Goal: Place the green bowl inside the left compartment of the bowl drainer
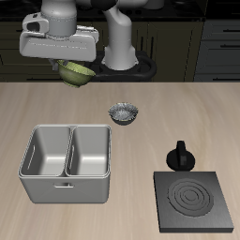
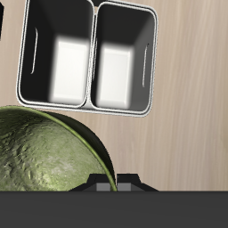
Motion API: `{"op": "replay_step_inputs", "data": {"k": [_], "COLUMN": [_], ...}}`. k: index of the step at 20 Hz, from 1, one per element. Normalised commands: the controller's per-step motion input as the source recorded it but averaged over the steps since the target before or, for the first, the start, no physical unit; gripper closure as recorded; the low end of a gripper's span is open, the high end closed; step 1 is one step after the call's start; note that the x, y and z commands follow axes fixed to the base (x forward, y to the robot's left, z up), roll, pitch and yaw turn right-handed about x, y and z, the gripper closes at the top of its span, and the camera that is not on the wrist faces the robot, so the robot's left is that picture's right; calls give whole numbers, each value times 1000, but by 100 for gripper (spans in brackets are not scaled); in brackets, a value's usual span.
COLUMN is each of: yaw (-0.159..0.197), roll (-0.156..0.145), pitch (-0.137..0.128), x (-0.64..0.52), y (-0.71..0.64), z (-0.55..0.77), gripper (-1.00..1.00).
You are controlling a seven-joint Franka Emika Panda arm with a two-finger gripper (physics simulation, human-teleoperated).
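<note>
The green bowl (image 1: 77, 71) hangs in the air well above the table, farther back than the bowl drainer (image 1: 62, 190). My gripper (image 1: 73, 64) is shut on its rim. In the wrist view the green bowl (image 2: 43, 165) fills the near field, mottled olive inside, with a fingertip (image 2: 110, 184) at its edge. Beyond it lies the bowl drainer (image 2: 93, 55), both deep compartments open and with nothing in them. The bowl is apart from the drainer and not over either compartment.
A grey-silver bowl (image 1: 123, 114) sits on the table behind the drainer's far corner. A black control knob (image 1: 179, 156) stands beside a flat black stove plate (image 1: 195, 202) near the front edge.
</note>
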Motion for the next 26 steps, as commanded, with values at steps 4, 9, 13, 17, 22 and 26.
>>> {"op": "replay_step_inputs", "data": {"k": [4,9,13,17,22,26], "yaw": [-31,-6,-19,-15,-15,-36], "roll": [40,19,3,14,30,47], "pitch": [-9,-12,7,7,2,-25], "x": [349,258,197,177,185,60], "y": [274,151,61,75,114,134], "z": [145,94,40,2,-15,98], "gripper": [100,100,100,100,100,100]}}
